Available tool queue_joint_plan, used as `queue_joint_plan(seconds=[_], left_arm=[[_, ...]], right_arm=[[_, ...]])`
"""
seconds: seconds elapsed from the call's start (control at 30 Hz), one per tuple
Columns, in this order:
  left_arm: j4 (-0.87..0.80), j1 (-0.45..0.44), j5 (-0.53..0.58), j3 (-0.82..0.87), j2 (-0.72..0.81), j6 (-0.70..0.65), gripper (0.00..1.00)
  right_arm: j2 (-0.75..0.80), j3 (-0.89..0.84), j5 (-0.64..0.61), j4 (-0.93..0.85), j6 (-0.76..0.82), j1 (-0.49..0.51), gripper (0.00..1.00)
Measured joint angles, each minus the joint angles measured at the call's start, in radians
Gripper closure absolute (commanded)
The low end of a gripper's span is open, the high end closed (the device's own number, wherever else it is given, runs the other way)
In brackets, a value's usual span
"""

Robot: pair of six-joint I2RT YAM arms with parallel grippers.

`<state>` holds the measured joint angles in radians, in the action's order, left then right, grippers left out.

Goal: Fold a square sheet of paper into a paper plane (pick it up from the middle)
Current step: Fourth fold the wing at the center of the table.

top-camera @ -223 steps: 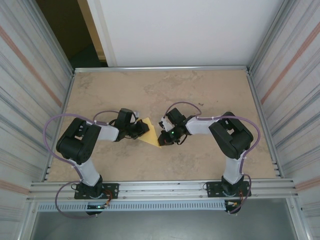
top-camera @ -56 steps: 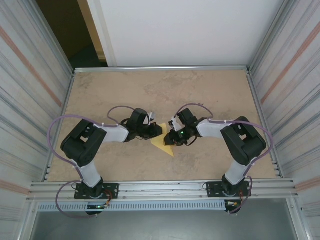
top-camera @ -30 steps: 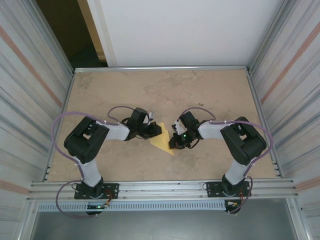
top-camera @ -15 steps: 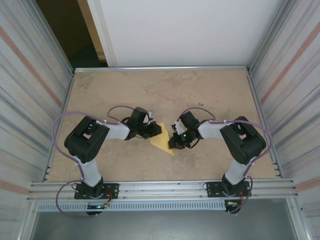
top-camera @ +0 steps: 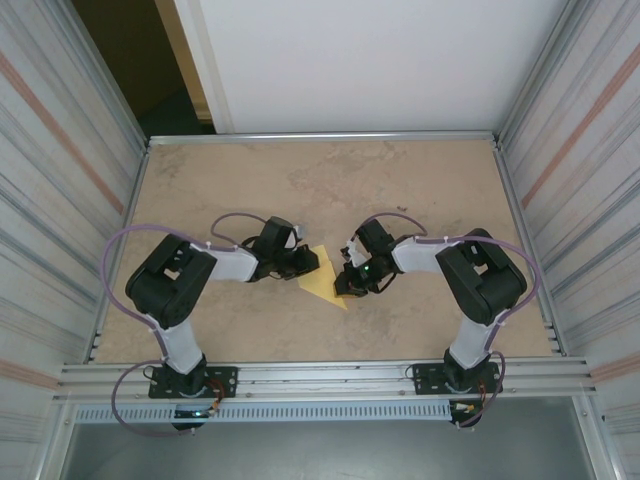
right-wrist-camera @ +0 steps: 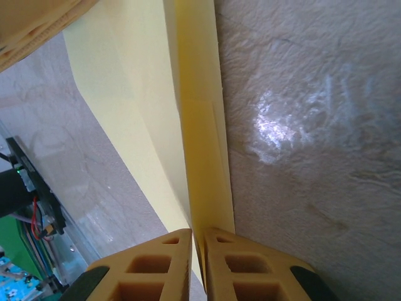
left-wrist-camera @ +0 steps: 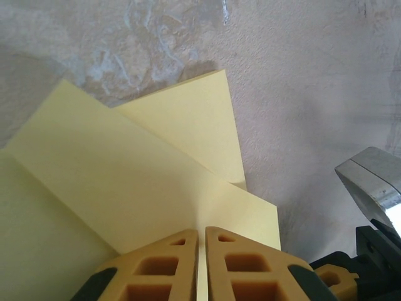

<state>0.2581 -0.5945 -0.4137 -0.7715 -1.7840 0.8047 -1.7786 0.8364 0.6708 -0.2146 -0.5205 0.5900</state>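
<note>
On the worktop (top-camera: 420, 190), about midway between the two arms, I list one item: a pale-yellow paper (top-camera: 325, 288), partly folded and lying flat.

- Paper, as I see it from the left wrist camera: several overlapping flaps with straight creases. One flap runs out to a corner over the mottled surface.
- Left hand (top-camera: 306, 262): low at the paper's left side. Its tan fingers (left-wrist-camera: 169, 263) are drawn to a thin slit with yellow paper showing through it. I enter it as over the paper, not yet pinching it.
- Right hand (top-camera: 344, 284): low at the paper's right side, facing the left hand and near it. Its fingers (right-wrist-camera: 244, 263) are equally narrow, and a long folded edge passes straight into the slit. I enter it as pinching the paper.
- Right wrist camera, upper left corner: a tan finger of the left hand over the paper.
</note>
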Motion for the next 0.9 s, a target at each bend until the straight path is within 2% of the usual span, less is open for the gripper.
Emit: queue_joint_plan(seconds=[0.33, 0.67, 0.9], left_arm=[[-0.019, 0.006, 0.035, 0.018, 0.025, -0.012, 0.87], [-0.026, 0.017, 0.067, 0.038, 0.05, -0.015, 0.88], [-0.043, -0.005, 0.071, 0.055, 0.179, -0.016, 0.87]], right_arm=[[-0.008, 0.016, -0.001, -0.021, -0.018, 0.002, 0.83], [-0.011, 0.019, -0.011, -0.029, -0.023, 0.005, 0.88], [-0.018, 0.029, -0.014, -0.043, -0.023, 0.005, 0.89]])
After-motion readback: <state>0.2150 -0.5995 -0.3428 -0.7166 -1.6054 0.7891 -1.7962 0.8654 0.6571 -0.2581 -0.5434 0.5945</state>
